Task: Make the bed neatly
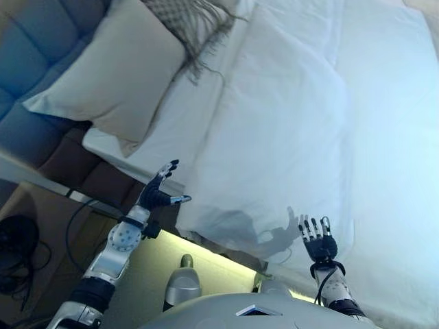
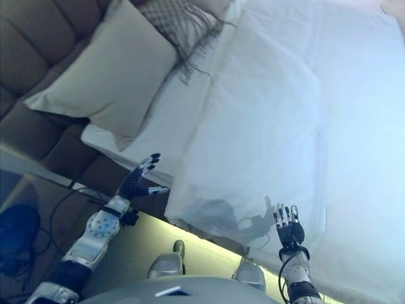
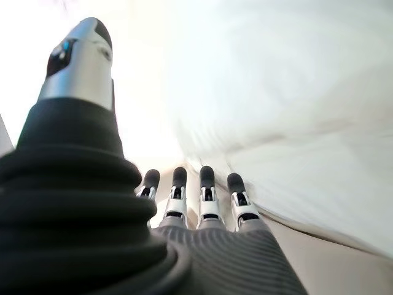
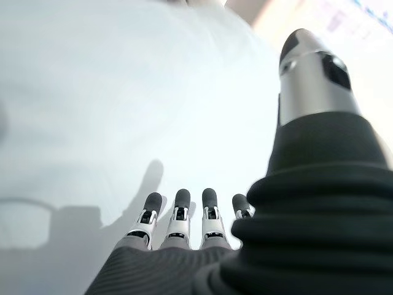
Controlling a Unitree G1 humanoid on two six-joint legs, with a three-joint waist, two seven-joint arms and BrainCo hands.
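Observation:
A white duvet (image 1: 309, 116) covers most of the bed, its near corner (image 1: 195, 223) hanging over the bed's edge. A white sheet strip (image 1: 164, 130) shows between the duvet and a beige pillow (image 1: 116, 75) at the headboard. My left hand (image 1: 159, 190) is open, fingers straight, held just off the duvet's corner and the bed's edge, touching nothing. My right hand (image 1: 317, 238) is open, fingers straight, hovering over the duvet's near edge. In the wrist views both hands (image 3: 196, 203) (image 4: 184, 215) are empty above white cloth.
A grey fringed throw (image 1: 188, 27) lies at the head of the bed beside the pillow. A padded headboard (image 1: 34, 62) runs along the left. A lit strip (image 1: 206, 257) glows under the bed frame. A dark object with cords (image 1: 17, 240) lies on the nightstand at left.

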